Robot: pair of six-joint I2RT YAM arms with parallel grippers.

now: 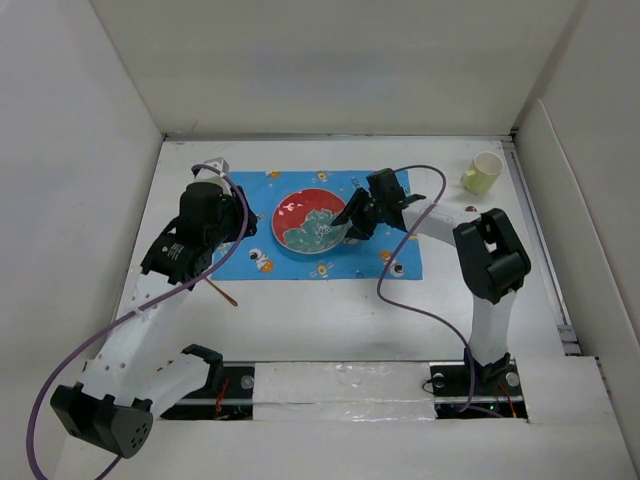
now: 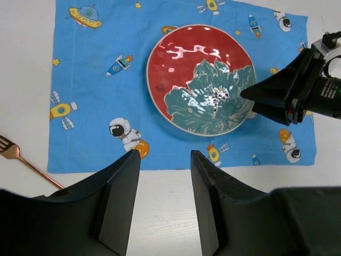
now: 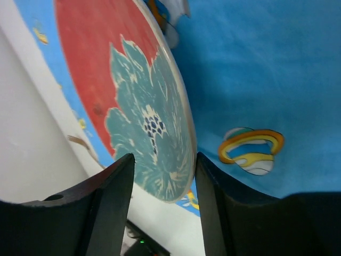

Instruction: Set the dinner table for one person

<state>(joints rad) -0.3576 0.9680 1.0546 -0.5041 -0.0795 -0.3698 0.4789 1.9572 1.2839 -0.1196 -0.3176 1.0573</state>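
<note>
We judge plate (image 1: 305, 222) placed; right gripper (image 3: 164, 160) parted astride its rim, left gripper (image 2: 164, 160) open, empty; next, fork (image 1: 222, 292) toward left edge of table (image 1: 330, 315).

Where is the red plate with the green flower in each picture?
Top view: the plate sits in the middle, on the blue cloth.
Left wrist view: the plate is in the upper middle, all of it showing.
Right wrist view: the plate fills the left half, close up and cut off.
Shared landmark: the blue cloth with space cartoons lies under it.
</note>
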